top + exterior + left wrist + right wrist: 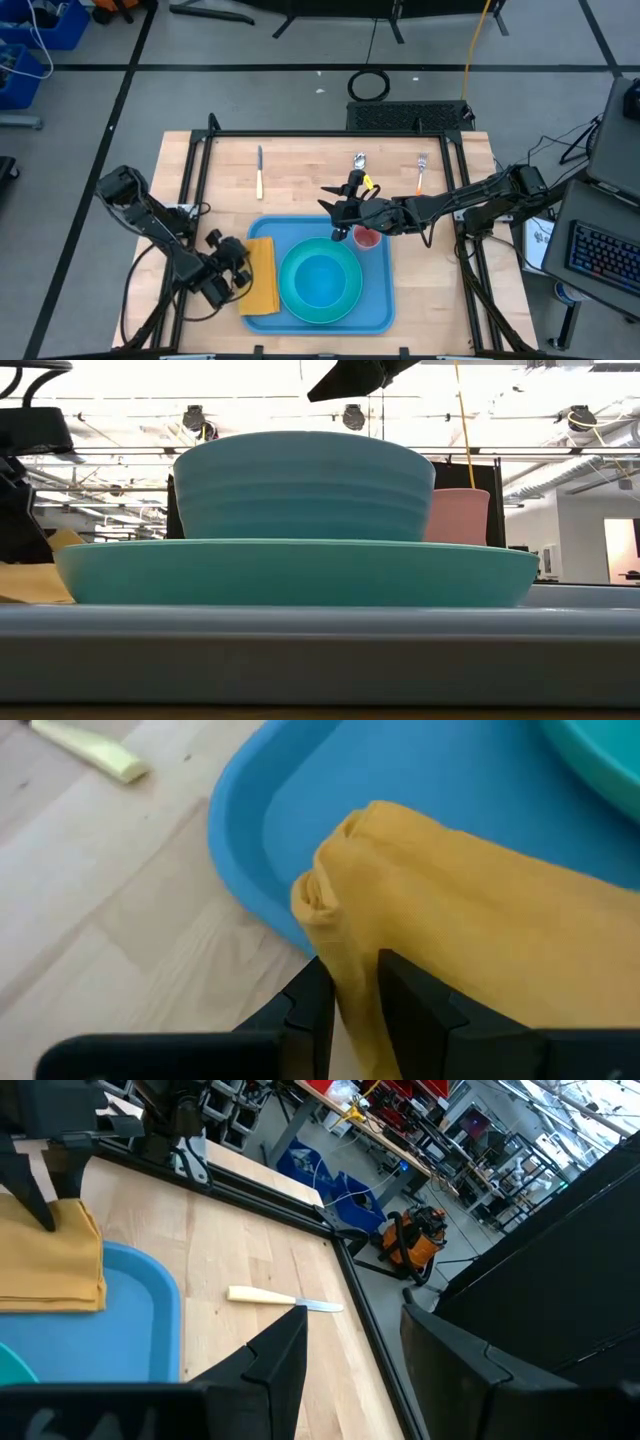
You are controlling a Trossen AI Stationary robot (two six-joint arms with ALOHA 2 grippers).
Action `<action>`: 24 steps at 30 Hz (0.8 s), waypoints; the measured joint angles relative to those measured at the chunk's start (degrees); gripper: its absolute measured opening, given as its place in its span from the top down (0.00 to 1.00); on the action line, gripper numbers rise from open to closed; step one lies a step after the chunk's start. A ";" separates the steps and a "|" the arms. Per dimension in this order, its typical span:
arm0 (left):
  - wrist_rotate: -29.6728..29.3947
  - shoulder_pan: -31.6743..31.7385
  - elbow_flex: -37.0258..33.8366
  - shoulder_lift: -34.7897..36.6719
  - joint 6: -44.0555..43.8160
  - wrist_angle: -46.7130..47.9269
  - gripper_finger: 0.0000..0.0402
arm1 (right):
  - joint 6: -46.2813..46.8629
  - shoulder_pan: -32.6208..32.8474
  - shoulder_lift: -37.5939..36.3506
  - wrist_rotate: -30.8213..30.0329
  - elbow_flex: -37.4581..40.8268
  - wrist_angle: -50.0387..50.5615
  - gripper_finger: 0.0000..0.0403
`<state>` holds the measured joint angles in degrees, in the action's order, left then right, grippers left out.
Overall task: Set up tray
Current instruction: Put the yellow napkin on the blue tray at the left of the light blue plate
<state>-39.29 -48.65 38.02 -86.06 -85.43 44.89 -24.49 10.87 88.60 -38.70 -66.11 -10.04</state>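
A: Nearest us, we see the light-blue tray (380, 300) lying flat at the front of the wooden counter (300, 170). What do we have on it?

B: We see a turquoise plate (345, 295) with a turquoise bowl (320, 278) sitting in it. A yellow-orange napkin (262, 275) lies over the tray's left rim, partly on the counter.

A: And the left claw (243, 271)?

B: We find it at that rim, its two fingers (310, 1005) partly open around the napkin's folded edge.

A: Farther back?

B: We see a pink cup (367, 238) standing in the tray's far right corner, just behind the plate. The right claw (338, 215) hangs above the tray's far edge beside the cup, its fingers (285, 1345) spread and holding nothing.

A: Beyond the tray?

B: We see a knife (259, 172) with a pale yellow handle at the far left of the counter, then a spoon (359, 160) and a fork (421, 172) with an orange handle to the right, all well apart from the tray.
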 joint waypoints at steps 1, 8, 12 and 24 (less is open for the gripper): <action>-0.03 0.46 0.00 0.00 0.95 -0.95 0.79 | 0.00 0.00 0.00 0.00 0.00 0.00 0.63; -0.86 3.36 0.03 -0.01 11.89 -7.74 0.79 | 0.02 -0.02 0.00 0.00 0.00 -0.02 0.63; -0.78 4.41 0.24 -0.02 12.34 -7.72 0.79 | 0.02 -0.02 0.00 0.00 0.00 0.00 0.63; -0.88 5.66 0.70 -0.02 12.03 -7.51 0.76 | 0.83 -0.02 0.00 0.02 0.00 0.00 0.63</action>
<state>-40.17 -43.00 38.72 -86.08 -73.40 37.37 -23.66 10.85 88.60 -38.68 -66.11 -10.04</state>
